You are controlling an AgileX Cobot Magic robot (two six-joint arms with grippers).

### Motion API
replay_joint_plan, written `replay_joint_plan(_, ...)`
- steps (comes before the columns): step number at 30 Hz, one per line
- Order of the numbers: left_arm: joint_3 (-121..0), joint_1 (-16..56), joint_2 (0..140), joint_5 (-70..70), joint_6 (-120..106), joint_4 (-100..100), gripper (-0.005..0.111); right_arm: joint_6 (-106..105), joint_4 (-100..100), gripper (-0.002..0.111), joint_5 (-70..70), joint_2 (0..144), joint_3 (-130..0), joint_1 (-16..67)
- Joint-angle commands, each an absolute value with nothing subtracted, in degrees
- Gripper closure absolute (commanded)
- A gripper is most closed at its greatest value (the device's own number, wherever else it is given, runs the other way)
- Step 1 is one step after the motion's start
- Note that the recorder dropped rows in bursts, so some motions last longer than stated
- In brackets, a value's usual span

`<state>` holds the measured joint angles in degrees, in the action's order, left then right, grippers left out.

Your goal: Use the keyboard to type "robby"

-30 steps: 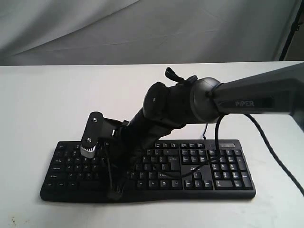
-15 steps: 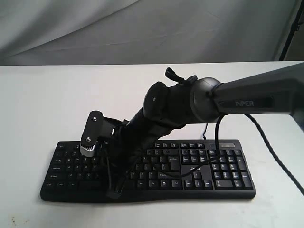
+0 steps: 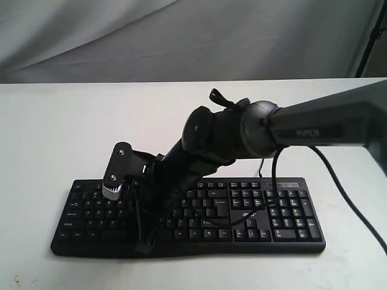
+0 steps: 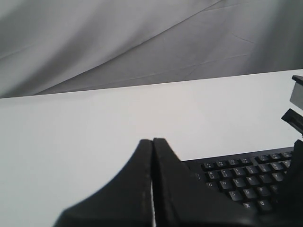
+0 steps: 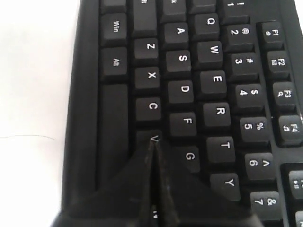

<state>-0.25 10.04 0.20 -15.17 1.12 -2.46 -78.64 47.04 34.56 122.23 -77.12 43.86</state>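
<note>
The black keyboard (image 3: pixel 284 212) lies along the near side of the white table, with its number pad to the right. My right gripper (image 3: pixel 144 244) reaches across to the keyboard's left half, fingers pressed together and pointing down at the letter keys. In the right wrist view its tip (image 5: pixel 152 144) sits at the V key, beside G; whether it touches the keyboard (image 5: pixel 90 94) I cannot tell. My left gripper (image 4: pixel 152 142) is shut and empty, hovering off the keyboard's (image 4: pixel 241 182) left end. It is out of the exterior view.
The right arm's black cable (image 3: pixel 275 181) hangs over the keyboard's middle. Part of the right wrist unit (image 4: pixel 297 97) shows at the edge of the left wrist view. White tabletop (image 3: pixel 72 121) surrounds the keyboard; grey cloth (image 3: pixel 181 36) hangs behind.
The right arm's long link has shifted very slightly leftward; the shut right gripper stays over the same keys.
</note>
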Motion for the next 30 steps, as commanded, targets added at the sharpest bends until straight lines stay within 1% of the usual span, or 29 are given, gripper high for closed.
replay_joint_plan(1, 0.0, 10.36, 0.0, -14.84, 1.28, -2.74, 0.107, -78.1, 45.74, 0.108, 34.2, 119.62, -77.39, 43.98)
replay_joint_plan(30, 0.0, 10.36, 0.0, -14.84, 1.28, -2.74, 0.107, -77.49, 46.07, 0.108, 34.97, 121.08, -77.39, 43.98)
